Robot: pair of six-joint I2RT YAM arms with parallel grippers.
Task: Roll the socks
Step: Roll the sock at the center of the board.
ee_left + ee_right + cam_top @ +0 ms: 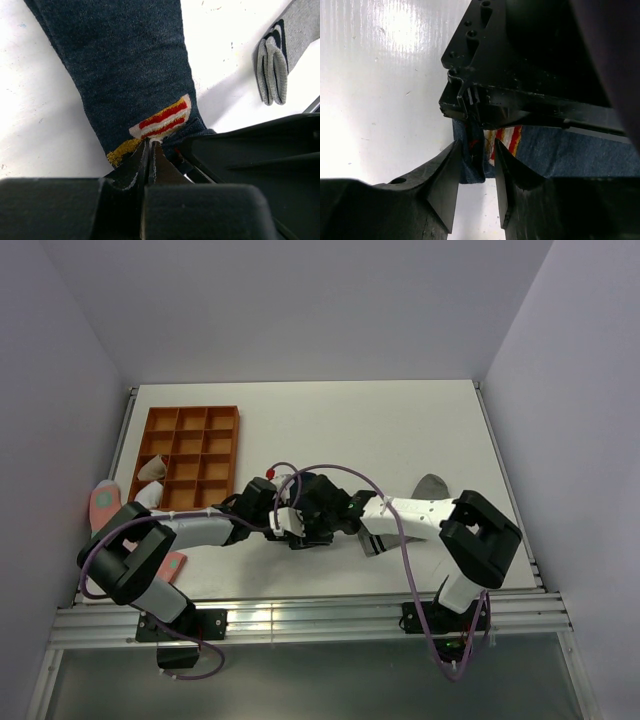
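Navy sock (120, 65) edge w/in L+R jaws

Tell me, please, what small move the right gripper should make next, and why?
Probably close the right gripper: its jaws stand apart around the edge of the navy sock beside the red-and-white patch, while the left gripper is shut on that edge.

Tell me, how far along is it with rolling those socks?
Nothing looks rolled yet. The left tool pinches the flat navy sock near its striped patch, and the right tool straddles the same edge, not yet shut. Rolling it, and the grey and pink socks lying apart, is all left.
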